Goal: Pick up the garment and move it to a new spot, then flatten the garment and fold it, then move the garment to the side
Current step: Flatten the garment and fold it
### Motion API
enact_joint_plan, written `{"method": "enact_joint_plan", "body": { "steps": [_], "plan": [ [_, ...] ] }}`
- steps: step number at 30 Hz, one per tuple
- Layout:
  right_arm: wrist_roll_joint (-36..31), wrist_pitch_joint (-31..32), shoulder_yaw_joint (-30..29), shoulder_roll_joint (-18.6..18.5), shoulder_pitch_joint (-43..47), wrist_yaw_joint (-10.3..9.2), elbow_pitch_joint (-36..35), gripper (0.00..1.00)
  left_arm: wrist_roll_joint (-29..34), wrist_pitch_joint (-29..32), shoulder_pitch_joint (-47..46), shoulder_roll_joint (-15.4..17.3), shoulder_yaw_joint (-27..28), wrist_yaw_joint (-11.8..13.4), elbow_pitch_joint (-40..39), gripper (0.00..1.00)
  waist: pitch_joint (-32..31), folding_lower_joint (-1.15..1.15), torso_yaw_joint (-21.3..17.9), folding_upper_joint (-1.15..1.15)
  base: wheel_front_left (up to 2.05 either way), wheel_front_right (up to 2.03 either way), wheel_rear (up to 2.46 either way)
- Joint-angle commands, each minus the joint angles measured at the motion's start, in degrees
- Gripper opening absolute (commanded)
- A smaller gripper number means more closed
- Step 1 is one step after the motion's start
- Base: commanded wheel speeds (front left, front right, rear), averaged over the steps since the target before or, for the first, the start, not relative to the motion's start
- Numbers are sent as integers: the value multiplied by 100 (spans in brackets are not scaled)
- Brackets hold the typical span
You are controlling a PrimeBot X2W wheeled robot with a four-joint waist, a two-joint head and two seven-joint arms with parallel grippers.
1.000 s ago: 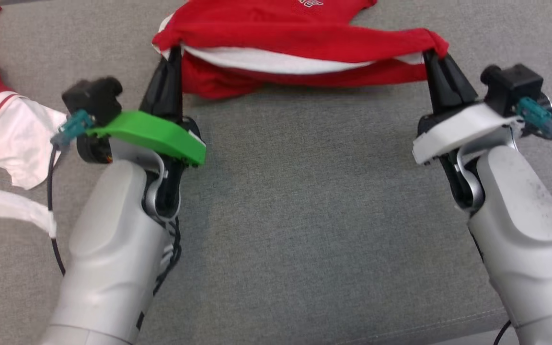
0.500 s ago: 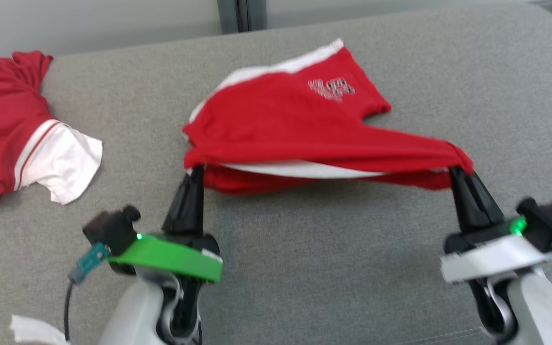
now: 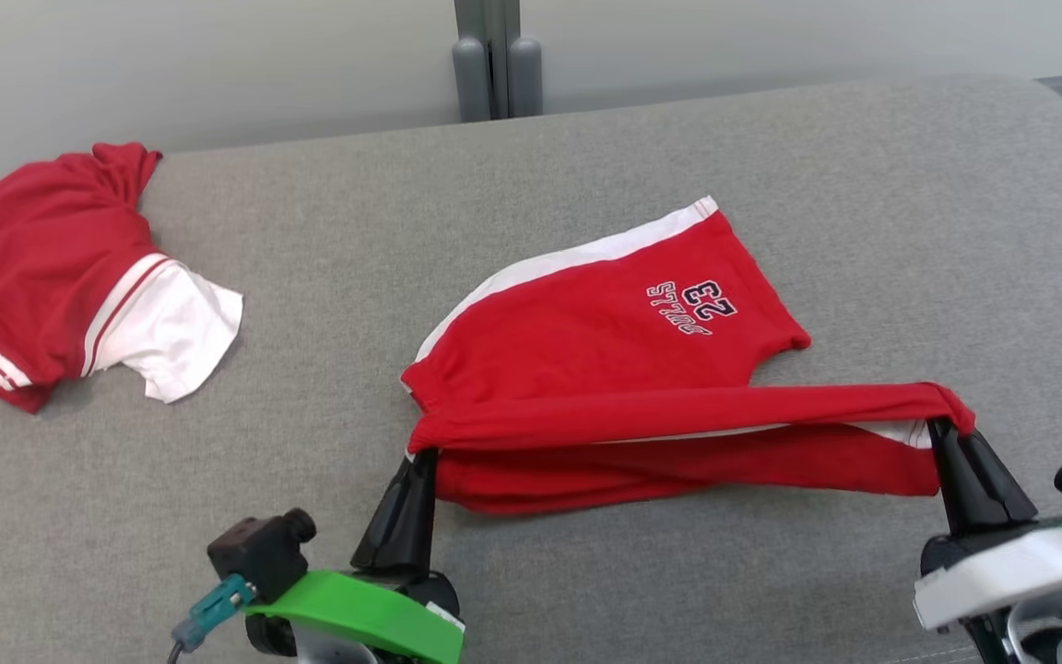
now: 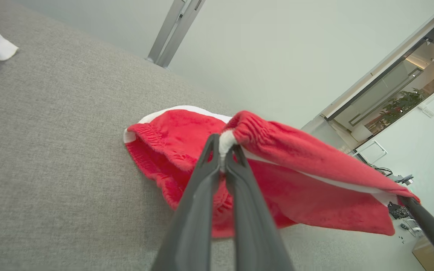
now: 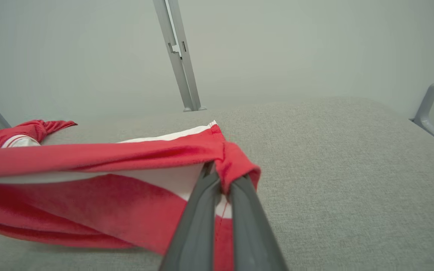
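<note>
Nearest the near edge of the grey surface (image 3: 586, 590), the left gripper (image 3: 422, 458) is pressing its two dark fingers together on one end of the waistband of the red shorts (image 3: 605, 355). Toward the near-right corner, the right gripper (image 3: 944, 430) is pinching the hem of one leg the same way, with a small bunch of cloth wrapping over its tips. Between them the side of that leg is stretching taut and raised off the surface, the white side stripe is showing under the upper layer, and the lower layer is sagging just beneath. Beyond that, the rest of the shorts is lying around the middle of the surface. The other leg is spreading fairly flat toward the far edge, with its printed number and white side stripe facing up. Judging from this, the robot is working through the flatten step. The garment is sitting in open space with both ends in hand, but it is not yet lying flat, no fold is showing, and the move to the side is waiting after that. Farther off, by the far-left corner, a second red and white garment (image 3: 61, 277) is lying crumpled, well apart from the shorts. Behind the far edge a grey post (image 3: 494, 65) is standing against a pale wall (image 3: 218, 65).
</note>
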Motion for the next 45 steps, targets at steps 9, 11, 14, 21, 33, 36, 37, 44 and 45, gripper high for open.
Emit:
{"method": "enact_joint_plan", "body": {
  "steps": [9, 11, 14, 21, 33, 36, 37, 44, 45],
  "plan": [
    [188, 495, 444, -660, -1760, -8, 1155, 0, -562, 179, -1081, -151, -102, 349, 880, 0, 858, 0, 494, 0, 0, 0, 0],
    [197, 622, 635, -851, -2221, -7, 1475, 0, -728, 228, -1443, -163, -165, 454, 1134, 0, 993, 0, 589, 0, 0, 0, 0],
    [275, 795, 949, -1045, -2891, -7, 1951, 0, -1263, 288, -1941, -166, -340, 638, 1468, 0, 1177, 0, 709, 0, 0, 0, 0],
    [549, 1094, 1436, -1214, -4344, -8, 3272, 0, -2044, 193, -3042, -165, -812, 1059, 2295, 0, 1558, 0, 892, 0, 0, 0, 0],
    [807, 710, 2199, -1158, -5655, -8, 4973, 43, -2842, -143, -3820, -165, -1605, 1229, 2775, 23, 1753, 0, 1028, 0, 0, 0, 0],
    [894, 571, 2361, -1131, -5809, -7, 5181, 100, -2844, -239, -3874, -165, -1770, 1151, 2723, 100, 1725, 0, 1009, 0, 0, 0, 0],
    [921, 541, 2400, -1134, -5841, -7, 5231, 100, -2773, -282, -3882, -167, -1818, 1126, 2703, 100, 1711, 0, 1002, 0, 0, 0, 0],
    [1253, 458, 2733, -1424, -5872, -7, 5340, 100, -1929, -534, -3565, 157, -1931, 1129, 2361, 100, 1491, 0, 952, 0, 0, 0, 0],
    [1299, 481, 2769, -1471, -5835, -7, 5320, 100, -1762, -553, -3521, 228, -1925, 1138, 2266, 100, 1456, 0, 947, 0, 0, 0, 0]
  ]
}}
